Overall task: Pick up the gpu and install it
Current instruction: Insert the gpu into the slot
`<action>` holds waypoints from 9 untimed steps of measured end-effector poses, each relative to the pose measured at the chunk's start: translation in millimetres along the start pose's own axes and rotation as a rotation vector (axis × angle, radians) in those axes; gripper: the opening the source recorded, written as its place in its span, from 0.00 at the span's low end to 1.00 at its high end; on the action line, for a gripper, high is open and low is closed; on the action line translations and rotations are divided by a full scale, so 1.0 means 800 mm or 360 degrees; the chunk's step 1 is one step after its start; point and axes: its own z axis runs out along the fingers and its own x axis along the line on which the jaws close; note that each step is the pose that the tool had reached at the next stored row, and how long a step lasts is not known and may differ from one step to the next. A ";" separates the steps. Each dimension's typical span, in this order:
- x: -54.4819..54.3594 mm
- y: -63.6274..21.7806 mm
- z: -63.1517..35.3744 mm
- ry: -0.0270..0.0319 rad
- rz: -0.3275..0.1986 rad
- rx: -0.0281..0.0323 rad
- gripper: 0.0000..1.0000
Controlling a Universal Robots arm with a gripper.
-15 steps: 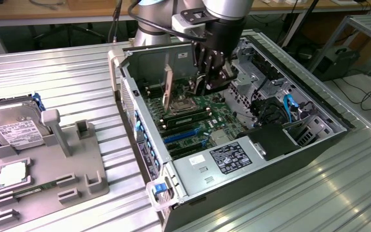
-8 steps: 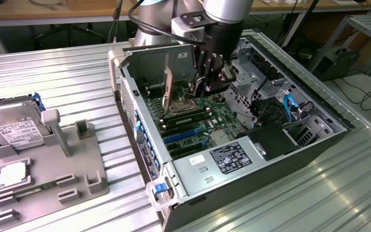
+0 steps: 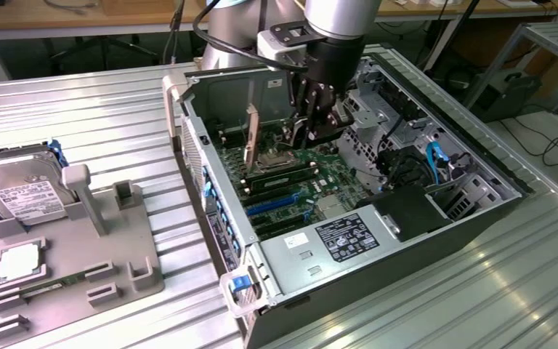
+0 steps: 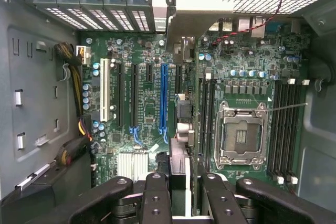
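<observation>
The gpu (image 4: 181, 150) stands on edge between my gripper's (image 4: 182, 182) black fingers (image 4: 156, 195), which are shut on it. It sits over the motherboard, between the long blue slot (image 4: 164, 98) and the memory slots beside the processor socket (image 4: 239, 132). Its end bracket reaches toward the case's rear slot openings. I cannot tell whether its lower edge sits in a slot. In the exterior view my gripper (image 3: 313, 137) is down inside the open computer case (image 3: 492, 196), and the gpu (image 3: 253, 142) rises upright near the rear wall.
A grey fixture (image 3: 114, 269) on the exterior view's left holds a silver hard drive (image 3: 22, 193). The power supply (image 3: 347, 240) fills the case's near end. Cables and a drive cage (image 3: 386, 123) crowd the right side. Ribbed metal table (image 3: 473, 291) surrounds the case.
</observation>
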 end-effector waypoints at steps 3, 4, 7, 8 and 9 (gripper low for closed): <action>0.000 0.000 0.003 0.00000 0.0000 -0.00008 0.28; 0.000 0.000 0.004 -0.00001 0.0000 -0.00010 0.28; 0.000 0.000 0.006 -0.00001 0.0000 -0.00015 0.28; 0.000 0.000 0.007 -0.00001 0.0000 -0.00015 0.28; 0.000 0.000 0.008 -0.00001 0.0000 -0.00017 0.28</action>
